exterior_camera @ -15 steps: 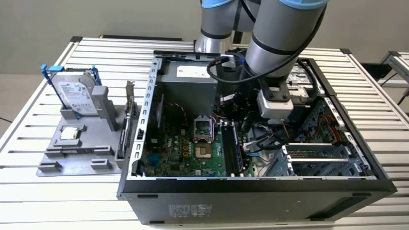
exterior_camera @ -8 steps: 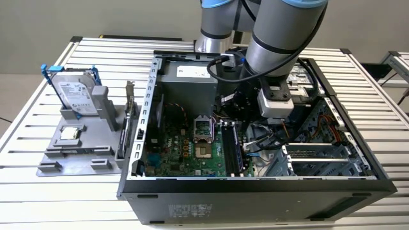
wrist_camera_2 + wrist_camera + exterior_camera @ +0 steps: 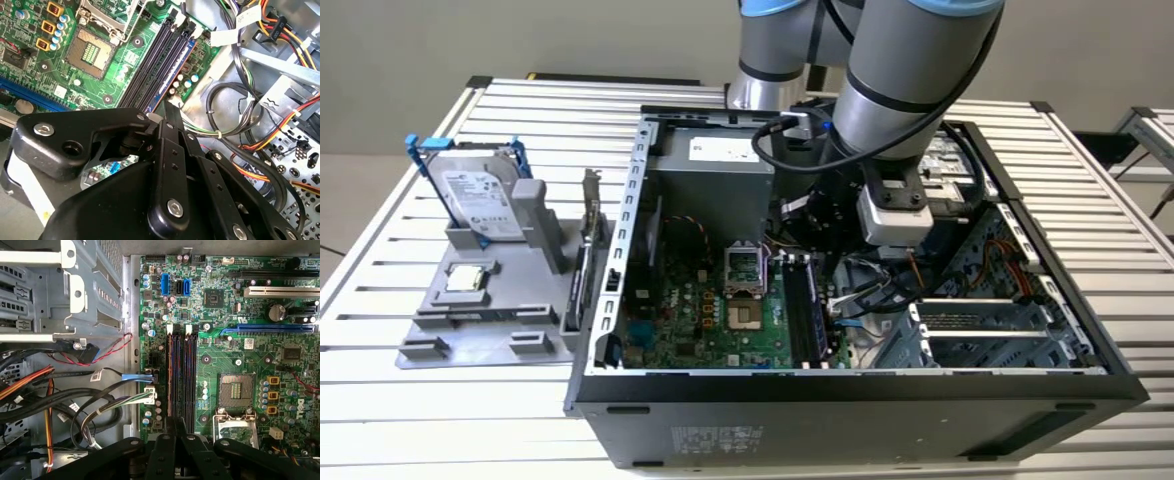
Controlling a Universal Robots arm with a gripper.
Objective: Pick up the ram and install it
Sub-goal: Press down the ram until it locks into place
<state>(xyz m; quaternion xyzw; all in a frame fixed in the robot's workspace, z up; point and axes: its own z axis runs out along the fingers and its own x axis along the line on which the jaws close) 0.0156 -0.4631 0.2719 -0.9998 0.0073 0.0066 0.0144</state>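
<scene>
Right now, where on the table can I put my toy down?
The slatted table is bare in front of the gray holder, beside the computer case, and behind the hard drive. Inside the case it is crowded: cables and the robot arm.

Open computer case on slatted table, motherboard inside, memory slots beside CPU socket, parts holder with hard drive at exterior view's left.
</scene>
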